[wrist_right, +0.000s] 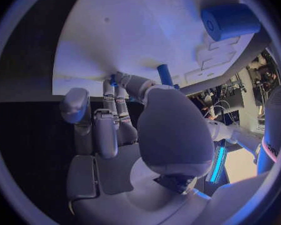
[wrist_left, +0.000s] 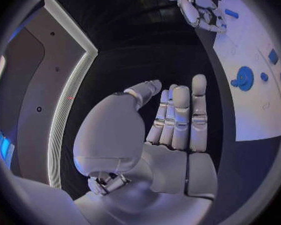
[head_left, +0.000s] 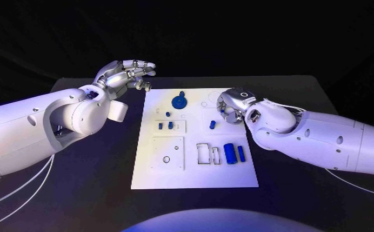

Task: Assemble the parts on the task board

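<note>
The white task board (head_left: pixel 195 172) lies in the middle of the black table. On it are a round blue disc part (head_left: pixel 179 101), two small blue pegs (head_left: pixel 165 126), an upright blue peg (head_left: pixel 212 125) and a thick blue cylinder (head_left: pixel 230 152). My right hand (head_left: pixel 232 107) is low over the board's right side, fingers curled down beside the upright peg (wrist_right: pixel 165 75). A sliver of blue shows at its fingertips (wrist_right: pixel 113 77); whether it is held is unclear. My left hand (head_left: pixel 125 76) hovers off the board's far left corner, fingers straight and holding nothing (wrist_left: pixel 178 120).
A slimmer blue cylinder (head_left: pixel 241 153) lies next to the thick one, beside rectangular cut-outs (head_left: pixel 207 153). A square inset plate with a ring (head_left: pixel 166 159) sits on the board's near left. Bare black table (head_left: pixel 93 189) surrounds the board.
</note>
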